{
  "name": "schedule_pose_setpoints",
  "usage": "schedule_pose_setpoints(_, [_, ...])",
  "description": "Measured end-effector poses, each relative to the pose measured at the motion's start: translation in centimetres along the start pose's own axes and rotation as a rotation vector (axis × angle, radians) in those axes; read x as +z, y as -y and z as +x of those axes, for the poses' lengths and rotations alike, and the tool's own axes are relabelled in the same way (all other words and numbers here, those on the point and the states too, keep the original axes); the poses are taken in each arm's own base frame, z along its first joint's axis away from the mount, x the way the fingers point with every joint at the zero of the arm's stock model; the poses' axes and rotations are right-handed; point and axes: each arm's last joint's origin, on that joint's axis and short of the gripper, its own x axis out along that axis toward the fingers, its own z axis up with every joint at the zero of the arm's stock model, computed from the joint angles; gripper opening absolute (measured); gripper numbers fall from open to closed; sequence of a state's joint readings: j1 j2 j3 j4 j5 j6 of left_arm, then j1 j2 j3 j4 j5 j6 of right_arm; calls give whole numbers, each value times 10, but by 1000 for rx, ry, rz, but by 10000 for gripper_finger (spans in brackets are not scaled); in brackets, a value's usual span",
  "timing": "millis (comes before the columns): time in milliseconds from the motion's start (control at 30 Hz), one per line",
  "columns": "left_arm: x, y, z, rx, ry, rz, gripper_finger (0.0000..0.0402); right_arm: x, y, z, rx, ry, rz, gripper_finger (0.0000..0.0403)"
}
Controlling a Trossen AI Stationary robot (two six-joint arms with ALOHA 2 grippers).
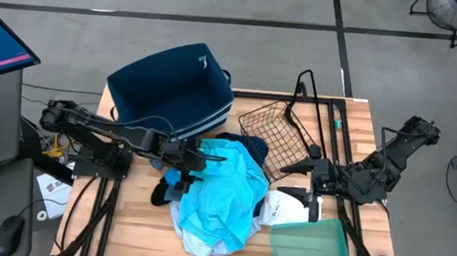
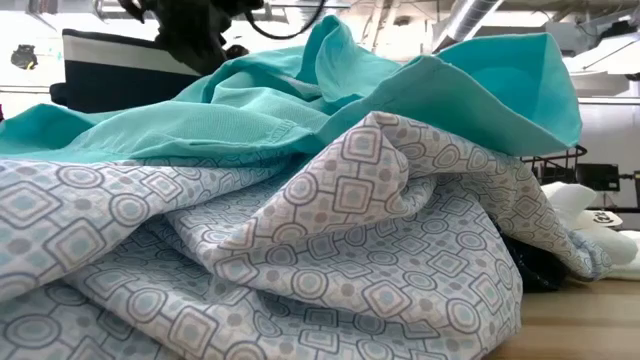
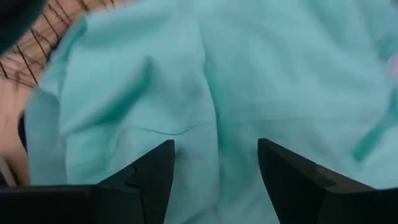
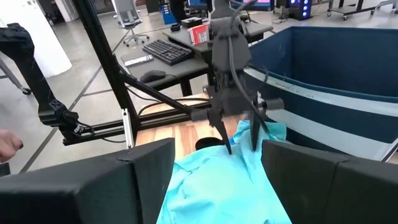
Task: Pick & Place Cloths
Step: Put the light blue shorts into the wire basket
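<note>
Crumpled turquoise cloth (image 1: 228, 181) heaped over pale blue patterned cloth (image 2: 300, 260)

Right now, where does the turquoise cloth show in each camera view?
High: turquoise cloth mid-table, under the left gripper.
Low: draped atop the patterned cloth.
Left wrist: fills the picture.
Right wrist: bottom centre.
Shared landmark: navy bin, behind it in the high, low and right wrist views.

A crumpled turquoise cloth (image 1: 228, 181) is heaped mid-table over a pale patterned cloth (image 2: 300, 260); a white cloth (image 1: 283, 208) is seen beside them
</note>
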State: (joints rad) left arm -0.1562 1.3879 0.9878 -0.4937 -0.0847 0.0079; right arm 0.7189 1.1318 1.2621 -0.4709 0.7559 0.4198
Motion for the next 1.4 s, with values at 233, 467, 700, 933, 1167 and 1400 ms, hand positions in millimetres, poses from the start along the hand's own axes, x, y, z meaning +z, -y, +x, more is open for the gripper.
schedule_pose_setpoints(233, [-5,0,24,73,-84,17,199,0,0,0,0,2,2,235])
schedule_pose_setpoints(467, [-5,4,19,59,-67,-86,41,0,0,0,1,4,4,235])
schedule_pose_setpoints(700, [4,-3,-18,96,88,-213,1,1,1,2,-9,5,5,235])
schedule_pose_setpoints(933, [18,-9,-73,84,401,-384,0,2,8,7,-50,3,4,235])
schedule_pose_setpoints(1167, [32,-12,-148,-82,879,-409,0,6,18,14,-107,13,19,235])
schedule_pose_setpoints(1400, [24,-15,-196,-182,1106,-396,0,6,31,36,-204,0,19,235])
